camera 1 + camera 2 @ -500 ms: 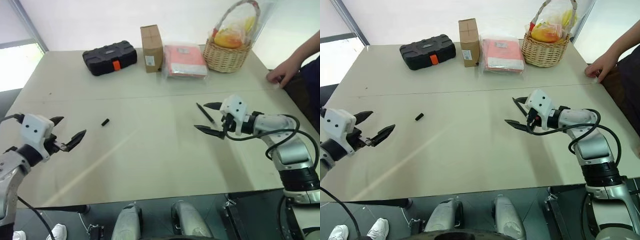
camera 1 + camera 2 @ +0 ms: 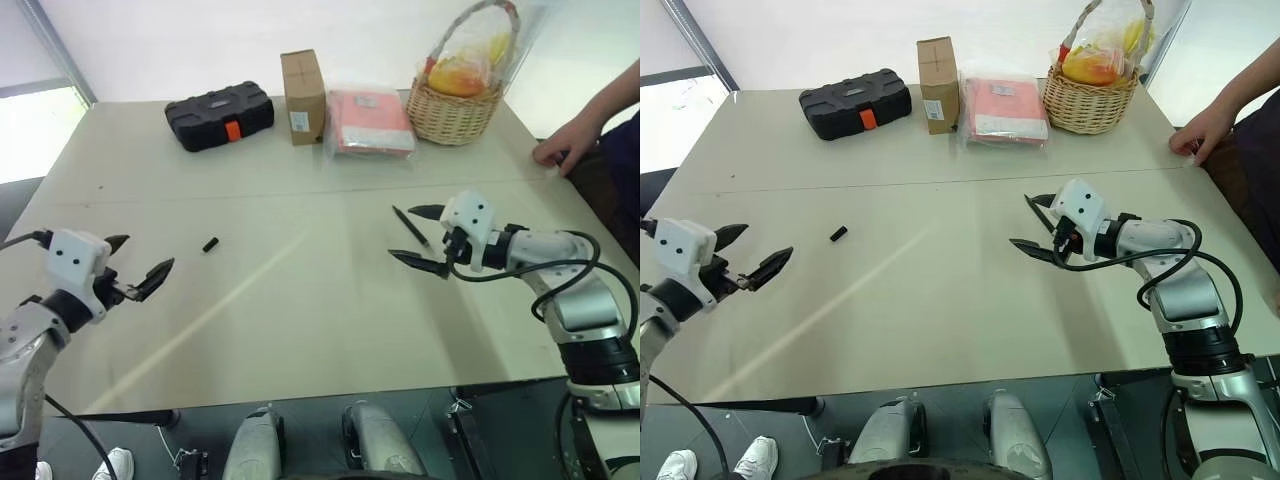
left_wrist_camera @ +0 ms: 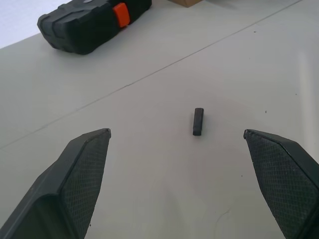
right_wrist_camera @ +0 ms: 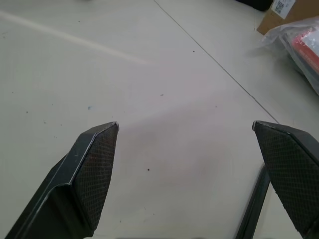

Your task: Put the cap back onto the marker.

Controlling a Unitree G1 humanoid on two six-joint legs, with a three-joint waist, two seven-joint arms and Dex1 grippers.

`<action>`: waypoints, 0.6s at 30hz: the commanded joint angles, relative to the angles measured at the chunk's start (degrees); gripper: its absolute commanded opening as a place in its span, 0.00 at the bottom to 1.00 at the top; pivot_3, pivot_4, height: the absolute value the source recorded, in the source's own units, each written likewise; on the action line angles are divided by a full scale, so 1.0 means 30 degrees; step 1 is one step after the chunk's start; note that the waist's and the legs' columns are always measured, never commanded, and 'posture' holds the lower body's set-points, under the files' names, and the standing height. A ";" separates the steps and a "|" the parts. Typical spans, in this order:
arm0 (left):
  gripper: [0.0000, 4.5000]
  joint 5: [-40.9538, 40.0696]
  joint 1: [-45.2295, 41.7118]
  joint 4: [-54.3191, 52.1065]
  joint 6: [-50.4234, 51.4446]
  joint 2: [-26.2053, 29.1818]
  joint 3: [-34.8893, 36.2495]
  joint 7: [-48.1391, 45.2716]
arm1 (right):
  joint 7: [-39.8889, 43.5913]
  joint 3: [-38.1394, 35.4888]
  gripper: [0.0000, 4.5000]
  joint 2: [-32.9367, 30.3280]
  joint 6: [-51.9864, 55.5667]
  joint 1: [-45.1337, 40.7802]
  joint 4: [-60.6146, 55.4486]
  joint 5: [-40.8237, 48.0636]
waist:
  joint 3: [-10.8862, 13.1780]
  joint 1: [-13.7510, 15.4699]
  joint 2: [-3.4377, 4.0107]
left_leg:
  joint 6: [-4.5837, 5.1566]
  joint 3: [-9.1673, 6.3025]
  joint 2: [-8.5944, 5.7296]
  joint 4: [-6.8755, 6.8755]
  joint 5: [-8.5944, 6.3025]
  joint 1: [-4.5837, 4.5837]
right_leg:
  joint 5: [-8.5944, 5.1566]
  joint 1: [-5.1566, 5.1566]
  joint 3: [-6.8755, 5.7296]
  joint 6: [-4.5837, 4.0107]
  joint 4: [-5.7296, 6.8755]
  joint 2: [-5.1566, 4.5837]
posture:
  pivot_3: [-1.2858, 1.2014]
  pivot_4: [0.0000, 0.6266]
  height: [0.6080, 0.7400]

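Left eye view: the cap point(image 2: 210, 244) lies loose on the table point(image 2: 300, 300), at about 3 o'clock from the left gripper point(image 2: 136, 262), a little apart from it. Left jaws spread wide, holding nothing. The marker point(image 2: 411, 227) lies flat near the right gripper point(image 2: 422, 238), at roughly 9 o'clock from its wrist; right jaws also spread wide and empty.

Risks, as judged: the cap is tiny, so a closing finger may flick it away. The marker lies flat, so the fingers may roll it rather than lift it. Misaligned axes at mating would jam the cap on the tip.
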 commanded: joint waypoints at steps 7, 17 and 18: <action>0.99 -0.0098 -0.0290 -0.0505 0.0100 0.0066 -0.0040 0.0393 | -0.0130 -0.0591 0.99 -0.0089 0.0096 -0.0081 -0.0839 0.0293 | 0.0000 -0.0002 0.0000 | 0.0000 0.0001 -0.0001 0.0001 0.0000 0.0000 | 0.0000 0.0001 0.0001 0.0000 0.0000 0.0000 | 0.52 0.24 1.00; 0.99 -0.0164 -0.0859 0.0281 0.0424 -0.0126 -0.0430 0.0574 | -0.0450 -0.0668 0.99 0.0035 0.0508 0.0080 -0.1246 0.0571 | 0.0000 0.0006 0.0001 | 0.0000 0.0001 -0.0002 0.0003 0.0000 0.0000 | 0.0001 0.0002 0.0001 0.0001 0.0000 0.0001 | 0.52 0.24 1.00; 0.99 -0.0247 -0.1134 0.0584 0.0464 -0.0298 -0.0587 0.0613 | -0.0513 -0.0657 0.99 0.0057 0.0553 0.0101 -0.1301 0.0589 | -0.0001 0.0008 0.0001 | 0.0000 0.0000 -0.0003 0.0003 0.0000 0.0001 | 0.0001 0.0002 0.0000 0.0001 0.0000 0.0003 | 0.52 0.24 1.00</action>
